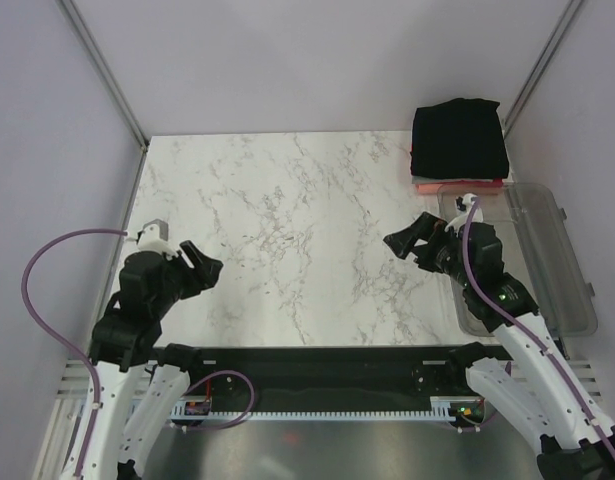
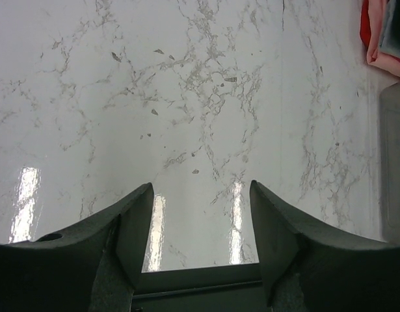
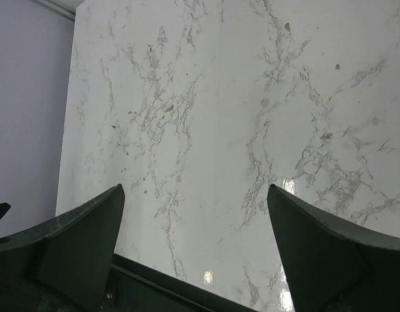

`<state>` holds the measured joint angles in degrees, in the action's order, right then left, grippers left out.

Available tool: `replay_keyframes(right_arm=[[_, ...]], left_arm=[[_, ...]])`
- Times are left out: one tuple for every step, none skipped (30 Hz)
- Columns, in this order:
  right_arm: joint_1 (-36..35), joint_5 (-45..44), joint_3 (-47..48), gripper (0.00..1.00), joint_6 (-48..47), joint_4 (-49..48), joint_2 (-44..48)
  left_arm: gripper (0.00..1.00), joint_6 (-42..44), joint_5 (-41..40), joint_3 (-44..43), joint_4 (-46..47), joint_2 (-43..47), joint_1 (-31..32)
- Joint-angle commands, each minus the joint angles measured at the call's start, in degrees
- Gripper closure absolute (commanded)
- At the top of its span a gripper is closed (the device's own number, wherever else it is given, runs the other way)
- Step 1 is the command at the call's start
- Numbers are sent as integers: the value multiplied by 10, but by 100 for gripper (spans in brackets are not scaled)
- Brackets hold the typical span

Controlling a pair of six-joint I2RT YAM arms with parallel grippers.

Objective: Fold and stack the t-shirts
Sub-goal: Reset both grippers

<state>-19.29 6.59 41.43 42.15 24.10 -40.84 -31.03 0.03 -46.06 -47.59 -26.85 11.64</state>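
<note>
T-shirts (image 1: 459, 140): folded stack, black on top, far right corner of table (image 1: 287, 220). Right tool (image 1: 409, 236) nearer, stack lying beyond it; left tool (image 1: 203, 260) well away. Both tools spread apart, empty

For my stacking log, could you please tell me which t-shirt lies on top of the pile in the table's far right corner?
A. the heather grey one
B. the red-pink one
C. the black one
C: in the top view the folded black t-shirt is uppermost, and only an edge of the red-pink t-shirt shows under it.
</note>
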Motion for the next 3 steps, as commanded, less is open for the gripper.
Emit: replay_keyframes(right_arm=[[-1,-14,10,2,-17,-5,6],[-2,-18,14,2,-35,-3,5],[-1,-21,17,2,-42,-3,8]], left_arm=[[32,-7,-5,1,15,-5,-3],[32,-7,-5,2,14,-2,-3],[32,-7,-6,2,14,0,-3]])
